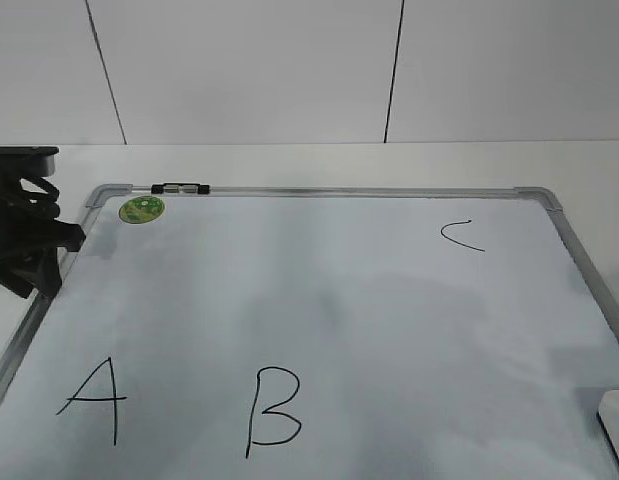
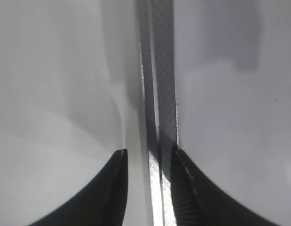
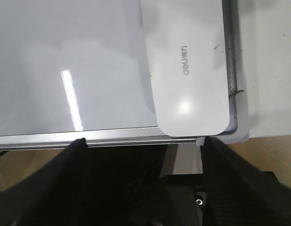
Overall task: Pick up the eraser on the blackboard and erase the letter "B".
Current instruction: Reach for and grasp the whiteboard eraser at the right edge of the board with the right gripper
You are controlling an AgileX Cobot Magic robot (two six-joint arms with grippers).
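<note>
The blackboard [image 1: 319, 300] is a pale whiteboard with a grey metal frame, lying flat. The black letter "B" [image 1: 274, 412] is near its front edge, with "A" [image 1: 94, 398] to its left and a small "C" [image 1: 462, 235] at the far right. The white eraser [image 3: 187, 70] lies on the board's near right corner; a sliver shows in the exterior view [image 1: 616, 420]. My right gripper [image 3: 144, 140] is open and empty over the board's near frame, just short of the eraser. My left gripper [image 2: 149, 153] is open and empty, straddling the board's left frame [image 2: 159, 70].
A round green sticker [image 1: 142, 209] and a small black-and-silver clip [image 1: 179, 187] sit at the board's far left corner. The left arm [image 1: 24, 235] rests at the board's left edge. A white table [image 1: 289, 160] and a white wall lie behind.
</note>
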